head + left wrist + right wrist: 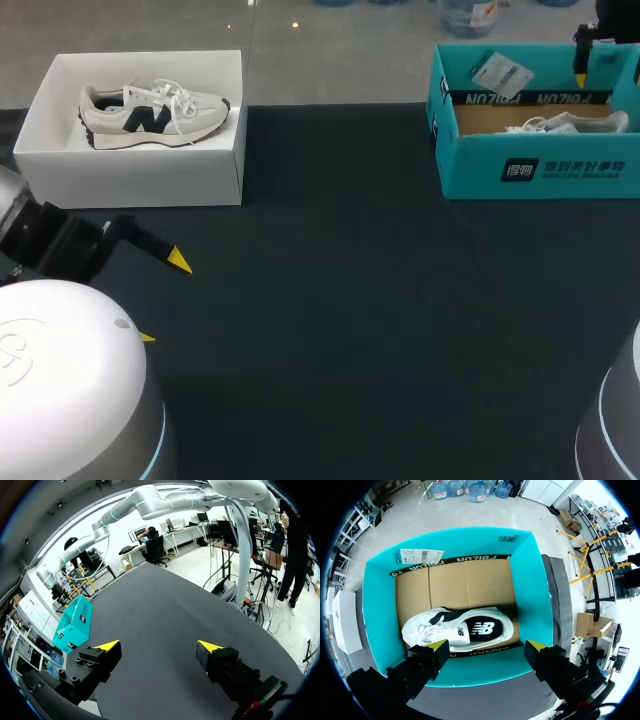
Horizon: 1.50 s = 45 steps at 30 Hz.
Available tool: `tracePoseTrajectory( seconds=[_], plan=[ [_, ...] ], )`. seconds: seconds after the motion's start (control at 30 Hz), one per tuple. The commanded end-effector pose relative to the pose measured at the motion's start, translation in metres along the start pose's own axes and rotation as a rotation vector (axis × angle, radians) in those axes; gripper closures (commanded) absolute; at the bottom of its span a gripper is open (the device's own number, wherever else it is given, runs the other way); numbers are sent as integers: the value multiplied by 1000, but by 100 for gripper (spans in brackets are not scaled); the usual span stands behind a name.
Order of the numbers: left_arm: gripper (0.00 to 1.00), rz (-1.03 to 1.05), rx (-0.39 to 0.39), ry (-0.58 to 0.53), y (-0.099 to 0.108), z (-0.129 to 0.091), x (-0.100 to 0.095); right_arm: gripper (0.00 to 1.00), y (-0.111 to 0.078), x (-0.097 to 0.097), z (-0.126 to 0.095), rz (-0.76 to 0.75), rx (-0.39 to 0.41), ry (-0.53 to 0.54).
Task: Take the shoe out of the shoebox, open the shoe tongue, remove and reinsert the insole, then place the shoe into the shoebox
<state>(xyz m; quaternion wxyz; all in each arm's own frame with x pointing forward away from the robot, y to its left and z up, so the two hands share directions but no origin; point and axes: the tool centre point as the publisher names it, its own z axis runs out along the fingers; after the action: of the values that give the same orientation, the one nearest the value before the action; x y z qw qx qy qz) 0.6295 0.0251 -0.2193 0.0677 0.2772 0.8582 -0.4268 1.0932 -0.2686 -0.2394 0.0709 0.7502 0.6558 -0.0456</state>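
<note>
The shoe point(465, 627) stands upright in the box point(535, 590), just under the spread right fingers point(436, 650), its long way running from finger to finger, while the spread left fingers point(107, 646) hang far off over the desk point(165, 610).

A robot lab: a white left arm point(60, 380) and right arm point(615, 420) stand at the near edge of a dark bench point(350, 330), a teal shoebox point(540, 170) and a white shoebox point(140, 180) at its far edge.
</note>
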Motion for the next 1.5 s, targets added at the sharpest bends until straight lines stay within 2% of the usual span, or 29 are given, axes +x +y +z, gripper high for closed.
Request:
tracePoseTrajectory(
  seconds=[0.03, 0.37, 0.5, 0.6, 0.67, 0.8, 0.97, 1.03, 1.3, 1.4, 1.5],
  plan=[
    [0, 0, -3, 3, 0, 0, 0, 0, -6, 5, -10, 2, -6, -18],
    [0, 0, -3, 3, 0, 0, 0, 0, -6, 5, -10, 2, -6, -18],
    [0, 171, -94, 65, -1, -24, -17, 0, -6, 5, -10, 2, -6, -18],
    [0, 250, -120, 100, 4, -44, -28, 0, -6, 5, -10, 2, -6, -18],
    [0, 286, -120, 129, 8, -53, -31, 0, -6, 5, -10, 2, -6, -18],
    [0, 426, -125, 264, 22, -66, -33, 0, -6, 5, -10, 2, -6, -18],
    [0, 542, -170, 307, 37, -84, -37, 0, -6, 5, -10, 2, -6, -18],
    [0, 587, -165, 321, 42, -93, -40, 0, -6, 5, -10, 2, -6, -18],
    [0, 751, -213, 489, 65, -127, -56, 0, -6, 5, -10, 2, -6, -18],
    [0, 825, -241, 560, 74, -135, -58, 0, -6, 5, -10, 2, -6, -18],
    [0, 841, -257, 583, 80, -140, -61, 0, -6, 5, -10, 2, -6, -18]
  ],
)
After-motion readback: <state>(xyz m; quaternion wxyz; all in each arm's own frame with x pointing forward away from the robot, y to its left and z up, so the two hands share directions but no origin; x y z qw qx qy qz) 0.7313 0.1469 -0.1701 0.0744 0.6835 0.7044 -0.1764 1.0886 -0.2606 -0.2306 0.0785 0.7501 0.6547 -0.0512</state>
